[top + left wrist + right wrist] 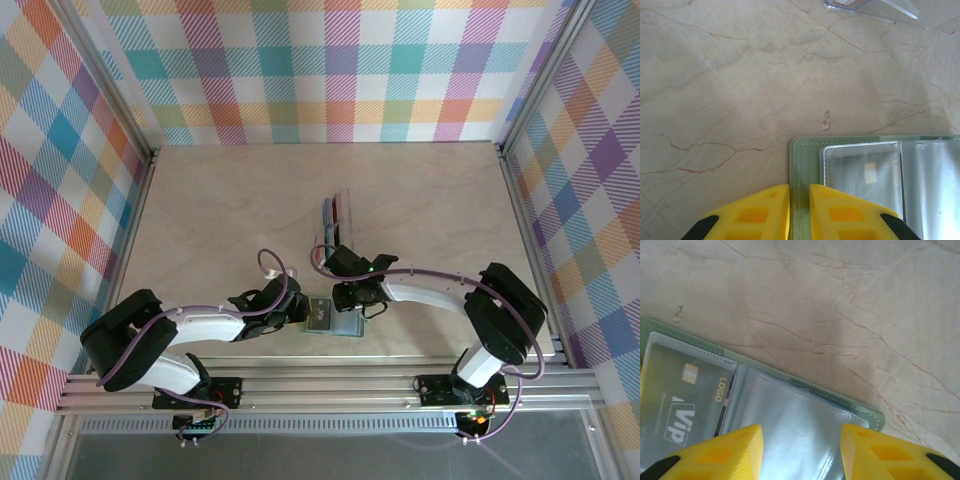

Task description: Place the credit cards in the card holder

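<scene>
The grey-green card holder (331, 318) lies open on the table between the two arms. My left gripper (799, 200) is shut on the card holder's (807, 155) stitched left edge. A dark credit card (865, 172) sits inside its left clear sleeve, and its "Vip" face (685, 400) shows in the right wrist view. My right gripper (801, 440) is open just over the empty right sleeves of the holder (860, 407), with nothing between its fingers. More credit cards (333, 210), blue and red, stand in a clear tray behind.
The clear plastic tray (340, 222) stands just beyond the right gripper (352, 298), and its corner (875, 7) shows at the top of the left wrist view. Bare marble table (220, 210) spreads to the left, and plaid walls close three sides.
</scene>
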You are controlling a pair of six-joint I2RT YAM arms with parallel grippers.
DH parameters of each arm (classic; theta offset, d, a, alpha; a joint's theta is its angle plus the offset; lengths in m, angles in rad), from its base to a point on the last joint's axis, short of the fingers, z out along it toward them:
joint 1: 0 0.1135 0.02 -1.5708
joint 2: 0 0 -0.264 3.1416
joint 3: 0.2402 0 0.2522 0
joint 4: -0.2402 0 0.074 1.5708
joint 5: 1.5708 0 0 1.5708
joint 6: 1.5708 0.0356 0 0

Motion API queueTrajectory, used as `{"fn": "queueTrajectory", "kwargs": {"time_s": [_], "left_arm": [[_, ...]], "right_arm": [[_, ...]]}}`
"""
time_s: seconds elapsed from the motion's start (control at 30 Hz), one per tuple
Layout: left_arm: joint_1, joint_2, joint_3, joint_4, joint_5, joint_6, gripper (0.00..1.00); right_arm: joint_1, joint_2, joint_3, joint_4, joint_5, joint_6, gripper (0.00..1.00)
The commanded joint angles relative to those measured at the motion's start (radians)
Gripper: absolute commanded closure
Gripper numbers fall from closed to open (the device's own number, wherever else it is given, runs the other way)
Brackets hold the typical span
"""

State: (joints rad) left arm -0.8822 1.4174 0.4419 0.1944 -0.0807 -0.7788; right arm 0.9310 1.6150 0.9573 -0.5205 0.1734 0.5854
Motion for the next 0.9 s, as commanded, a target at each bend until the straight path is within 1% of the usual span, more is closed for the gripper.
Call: {"fn": "queueTrajectory", "kwargs": {"time_s": [0.0,0.07,0.1,0.17,0.27,0.33,0.4,0.5,0.6,0.67,0.77,0.87], "left_arm": [[-0.038,0.045,-0.028,-0.067,0.081,-0.018,0.82],[-0.038,0.044,-0.028,-0.068,0.081,-0.017,0.82],[-0.037,0.044,-0.028,-0.069,0.081,-0.017,0.82],[-0.037,0.045,-0.028,-0.069,0.081,-0.016,0.82],[-0.037,0.047,-0.026,-0.067,0.081,-0.015,0.82],[-0.037,0.047,-0.028,-0.067,0.081,-0.015,0.82],[-0.037,0.046,-0.029,-0.068,0.081,-0.015,0.82],[-0.037,0.042,-0.030,-0.066,0.081,-0.014,0.82],[-0.037,0.041,-0.032,-0.067,0.081,-0.014,0.82],[-0.037,0.041,-0.032,-0.067,0.081,-0.014,0.82],[-0.037,0.041,-0.034,-0.069,0.081,-0.013,0.82],[-0.037,0.042,-0.032,-0.069,0.080,-0.012,0.82]], "right_arm": [[0.007,0.029,0.020,0.010,-0.027,-0.016,0.56],[0.008,0.044,0.020,0.010,-0.031,-0.013,0.56],[0.008,0.048,0.016,0.014,-0.032,-0.010,0.58],[0.008,0.050,0.008,0.022,-0.036,-0.006,0.65],[0.008,0.051,0.002,0.024,-0.040,0.000,0.70],[0.008,0.048,-0.001,0.027,-0.044,0.002,0.77],[0.008,0.042,-0.006,0.040,-0.067,0.000,0.84],[0.008,0.040,-0.012,0.066,-0.112,-0.007,0.89],[0.008,0.052,-0.014,0.098,-0.179,-0.013,0.91],[0.008,0.059,-0.004,0.092,-0.180,-0.013,0.90],[0.008,0.014,-0.001,0.042,-0.089,-0.003,0.83],[0.008,-0.032,0.001,-0.011,-0.017,-0.001,0.72]]}}
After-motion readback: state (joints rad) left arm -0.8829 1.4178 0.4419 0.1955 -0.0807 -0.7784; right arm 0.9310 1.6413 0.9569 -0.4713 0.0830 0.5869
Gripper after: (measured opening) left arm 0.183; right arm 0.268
